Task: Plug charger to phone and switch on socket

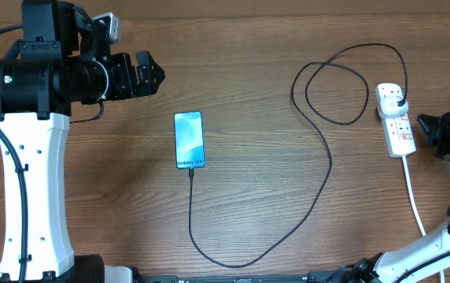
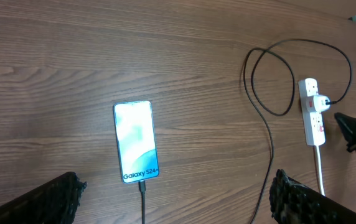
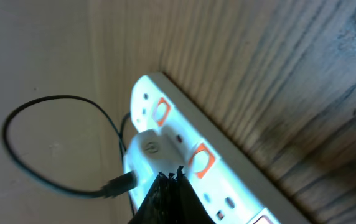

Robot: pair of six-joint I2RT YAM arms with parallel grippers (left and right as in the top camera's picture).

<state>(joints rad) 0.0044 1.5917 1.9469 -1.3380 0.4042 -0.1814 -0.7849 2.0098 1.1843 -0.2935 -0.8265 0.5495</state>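
1. The phone [image 1: 189, 140] lies flat near the middle of the wooden table [image 1: 256, 47], screen up and lit bright blue. Its short edges face the far and near sides of the table.
2. The charger cable [image 1: 191, 204] meets the phone's near edge and runs straight toward the front of the table. It then curves right and sweeps up the board in a long arc.
3. Further up, the cable throws a loose loop on the wood just left of the socket [image 1: 400, 130]. From there it arches over to the strip's far end.
4. At that end it goes into a white adapter [image 3: 145, 152] seated in the strip.
5. The socket sits at the right side, well apart from the phone. Its red switches [image 3: 201, 159] face up.
6. A thick white cord [image 1: 414, 196] trails from the strip's near end toward the front edge.
7. The right gripper [image 3: 170, 179] has its fingers pressed together into one dark point and pinches nothing. It hangs right of the strip, just beside the adapter and close to a red switch. I cannot tell whether it touches the plastic.
8. The left gripper [image 1: 153, 72] is up at the far left with its fingers spread wide and nothing between them. It is apart from the phone.
9. Only bare wood lies between the left gripper and the phone.
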